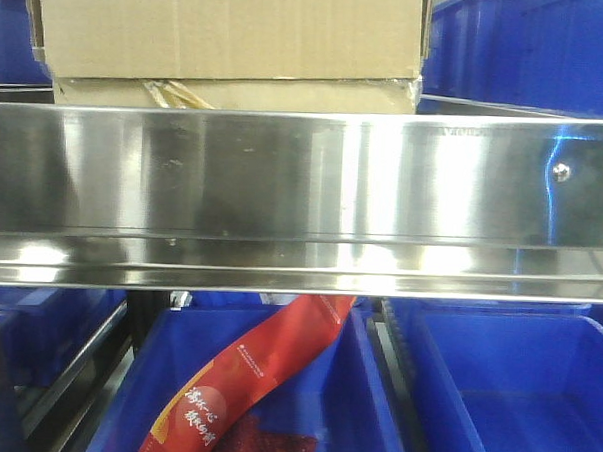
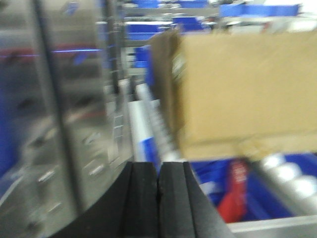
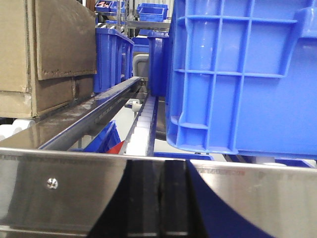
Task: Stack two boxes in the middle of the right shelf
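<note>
On the steel shelf [image 1: 303, 186], the tall box [image 1: 230, 28] sits atop the flat box [image 1: 287, 93], whose yellowish tape scrap [image 1: 172, 93] shows at front. Beside them stands a blue bin [image 3: 242, 74]. Both the left gripper [image 2: 158, 191] and right gripper [image 3: 158, 198] have fingers pressed together, holding nothing.

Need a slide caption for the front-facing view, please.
Two cardboard boxes stacked on the stainless-steel shelf, blue bins below.

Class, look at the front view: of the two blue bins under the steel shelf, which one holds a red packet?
The left blue bin: the red packet lies slanted in it; the right blue bin shows only bare blue.
</note>
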Tool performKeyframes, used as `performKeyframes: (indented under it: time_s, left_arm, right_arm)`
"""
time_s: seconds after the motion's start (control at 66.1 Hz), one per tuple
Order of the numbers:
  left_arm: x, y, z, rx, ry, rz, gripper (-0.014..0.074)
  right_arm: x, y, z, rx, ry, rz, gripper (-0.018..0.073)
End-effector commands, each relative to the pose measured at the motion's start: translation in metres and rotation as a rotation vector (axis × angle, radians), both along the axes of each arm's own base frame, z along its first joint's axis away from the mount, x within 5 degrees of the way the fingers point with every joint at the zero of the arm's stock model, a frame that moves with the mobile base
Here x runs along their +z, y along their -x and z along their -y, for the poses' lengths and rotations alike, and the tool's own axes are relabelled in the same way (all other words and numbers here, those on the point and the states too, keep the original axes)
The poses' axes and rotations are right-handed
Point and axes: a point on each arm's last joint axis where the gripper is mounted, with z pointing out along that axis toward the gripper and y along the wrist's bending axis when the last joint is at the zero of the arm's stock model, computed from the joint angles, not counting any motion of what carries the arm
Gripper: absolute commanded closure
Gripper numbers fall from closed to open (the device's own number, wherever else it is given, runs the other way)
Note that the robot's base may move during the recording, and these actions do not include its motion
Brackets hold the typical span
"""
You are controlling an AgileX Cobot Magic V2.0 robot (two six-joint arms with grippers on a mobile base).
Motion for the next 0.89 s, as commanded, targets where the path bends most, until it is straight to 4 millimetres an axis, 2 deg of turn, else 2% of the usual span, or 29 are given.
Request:
performKeyframes:
  time_s: [0.0,0.348,0.409,0.454,0.878]
  left_arm:
    - [-0.016,0.007,-0.004,0.053,-0.007,0.030,0.0708]
    - [-0.073,0.009,-0.003,0.046,-0.004,0.106,0.0708]
    - [-0.070,0.015,-0.004,0.050,-0.001,0.157,0.0708]
    - [-0.076,0.015,-0.003,0.047,-0.020,0.090,0.0708]
    - [-0.073,0.015,-0.003,0.043,-0.012,0.125,0.0708]
  right_arm:
    - [0.001,0.000,0.000,-0.008,0.007,0.019,0.0728]
    - [0.001,0.000,0.000,-0.008,0.007,0.019,0.0728]
    - [0.001,0.000,0.000,-0.008,0.007,0.019,0.0728]
    - [0.001,0.000,0.000,-0.008,0.007,0.019,0.0728]
    - [0.001,0.000,0.000,-0.008,0.007,0.019,0.0728]
